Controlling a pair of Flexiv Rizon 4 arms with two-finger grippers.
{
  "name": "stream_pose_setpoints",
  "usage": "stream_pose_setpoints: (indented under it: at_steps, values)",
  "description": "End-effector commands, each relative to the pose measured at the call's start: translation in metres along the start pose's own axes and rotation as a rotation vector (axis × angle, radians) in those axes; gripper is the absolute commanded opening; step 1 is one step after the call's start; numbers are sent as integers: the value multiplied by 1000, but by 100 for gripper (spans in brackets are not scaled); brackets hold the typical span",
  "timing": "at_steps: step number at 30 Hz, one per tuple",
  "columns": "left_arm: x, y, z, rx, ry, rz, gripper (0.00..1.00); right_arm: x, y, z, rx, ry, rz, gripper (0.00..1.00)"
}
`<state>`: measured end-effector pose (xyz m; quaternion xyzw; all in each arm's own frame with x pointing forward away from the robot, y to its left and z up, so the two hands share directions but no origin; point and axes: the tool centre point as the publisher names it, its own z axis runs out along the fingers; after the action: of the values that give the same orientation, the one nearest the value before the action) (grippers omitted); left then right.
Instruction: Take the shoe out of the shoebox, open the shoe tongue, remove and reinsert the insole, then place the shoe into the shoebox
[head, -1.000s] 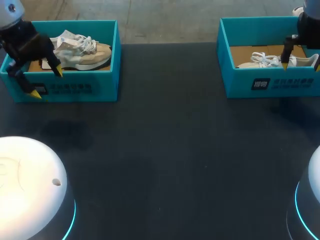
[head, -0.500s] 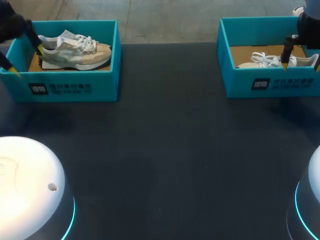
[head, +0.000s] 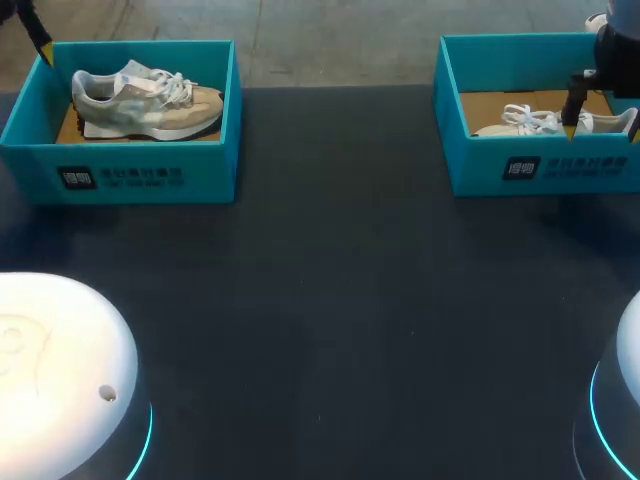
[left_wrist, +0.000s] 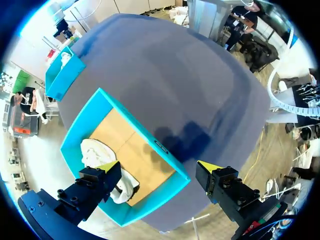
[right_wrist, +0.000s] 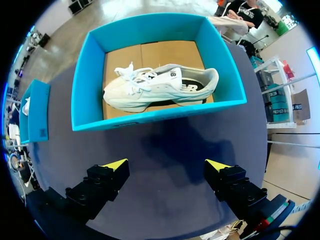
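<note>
A beige and grey shoe (head: 145, 100) lies on its side in the teal shoebox (head: 130, 178) at the far left. My left gripper (left_wrist: 159, 166) hangs open high above that box's outer end. In the head view only one of its yellow fingertips (head: 45, 52) shows, at the corner. In the left wrist view, one finger hides part of the shoe (left_wrist: 97, 155). A white shoe (right_wrist: 160, 87) lies in a second teal shoebox (right_wrist: 150, 114) at the far right. My right gripper (right_wrist: 166, 164) is open and empty, above the table just in front of that box's front wall (head: 545, 165).
The two boxes stand at the table's far corners, each lined with brown cardboard (right_wrist: 150, 55). Dark table (head: 330, 300) stretches between and in front of them. My arms' white bases (head: 60, 380) sit at the near corners.
My left gripper has lifted and drawn back from the front of the left box toward the far left corner, nearly leaving the head view. The right arm and both shoes have not moved.
</note>
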<state>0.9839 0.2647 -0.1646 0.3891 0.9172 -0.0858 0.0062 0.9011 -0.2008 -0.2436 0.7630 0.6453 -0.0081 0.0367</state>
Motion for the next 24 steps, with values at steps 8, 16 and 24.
stream_pose_setpoints:
  at_steps: [8,16,24]
  values:
    - [-5,7,-2,18,67,0,100,0,-1,0,-2,0,0,100]
    - [-15,39,9,-60,58,317,100,0,-1,0,-2,0,0,100]
    - [-37,85,31,-103,77,510,100,0,-1,0,-2,0,0,100]
